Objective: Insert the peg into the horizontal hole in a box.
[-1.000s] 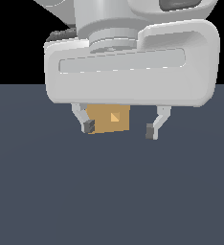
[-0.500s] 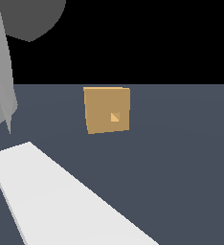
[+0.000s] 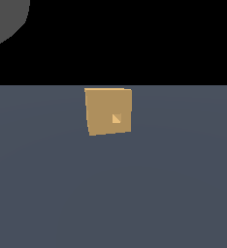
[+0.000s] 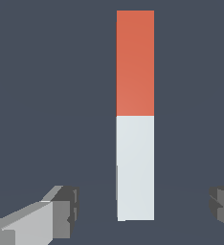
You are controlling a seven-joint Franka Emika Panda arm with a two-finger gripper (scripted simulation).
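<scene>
Tool spread wide, its two fingers on either side of the peg without touching it, peg lying flat on the dark tabletop, half red-orange, half white, tan box standing on the tabletop, small square hole in its front

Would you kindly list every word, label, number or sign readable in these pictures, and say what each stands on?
None: no text, number, brand or sign shows in either view.
The box has a plain tan face, marked only by the hole.
The peg is plain, half red-orange and half white.
The end effector fingers are bare grey.
</scene>
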